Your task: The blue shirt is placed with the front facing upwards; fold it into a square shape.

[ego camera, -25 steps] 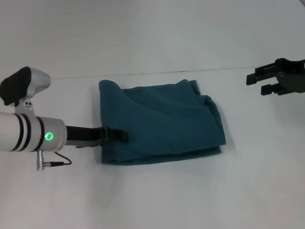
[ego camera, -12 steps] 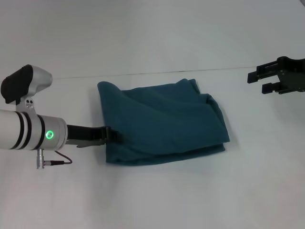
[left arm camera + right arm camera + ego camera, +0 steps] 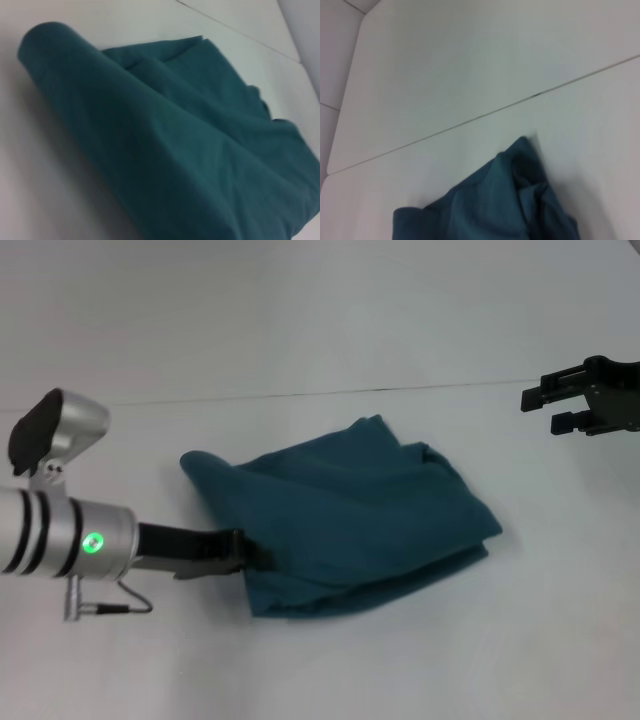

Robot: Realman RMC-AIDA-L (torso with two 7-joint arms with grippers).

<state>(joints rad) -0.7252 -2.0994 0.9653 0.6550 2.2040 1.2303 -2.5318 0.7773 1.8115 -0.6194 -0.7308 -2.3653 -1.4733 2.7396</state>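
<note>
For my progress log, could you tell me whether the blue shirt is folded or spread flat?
Folded: the blue shirt lies as a compact, layered bundle, rumpled and skewed rather than square.

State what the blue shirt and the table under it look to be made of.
The blue shirt: soft knit fabric, probably cotton jersey, matte; it bunches in rounded folds and droops where the left gripper meets its edge. The table: smooth, hard, white surface with a faint sheen, perhaps laminate or painted board; a thin seam line crosses it. Exact material is uncertain.
</note>
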